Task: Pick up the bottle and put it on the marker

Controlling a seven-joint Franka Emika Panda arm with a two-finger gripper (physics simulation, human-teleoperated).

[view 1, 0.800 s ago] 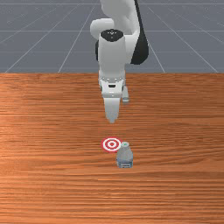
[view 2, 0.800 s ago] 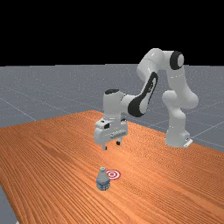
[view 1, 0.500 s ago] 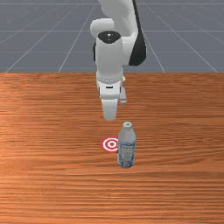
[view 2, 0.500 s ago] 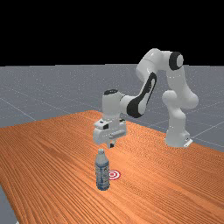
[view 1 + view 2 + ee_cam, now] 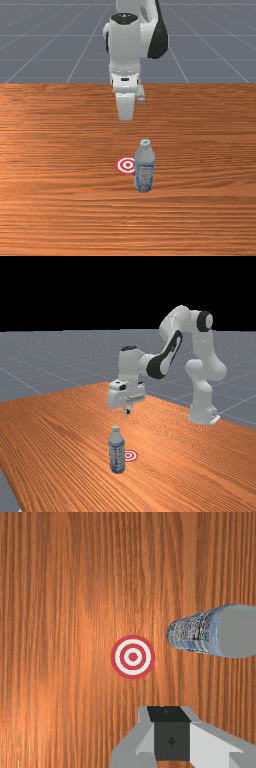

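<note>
Bottle (image 5: 144,170) upright, just beside marker (image 5: 127,165)

- A white, glossy arm (image 5: 202,348) of smooth, rounded plastic-looking segments.
- A round, bulging white base (image 5: 202,414).
- A flat black disc (image 5: 205,321) capping the upper joint, lighter at its centre.
- A long black strip (image 5: 174,343) with pale marks down the forearm.
- A broad, curved black band (image 5: 158,367) round the lower joint.
- An oval black cap (image 5: 124,19) with a tiny pale mark.
- A small black slot (image 5: 124,79) on the white hand.
- A grey-and-white pincer (image 5: 128,412) with squared black tips.
</note>
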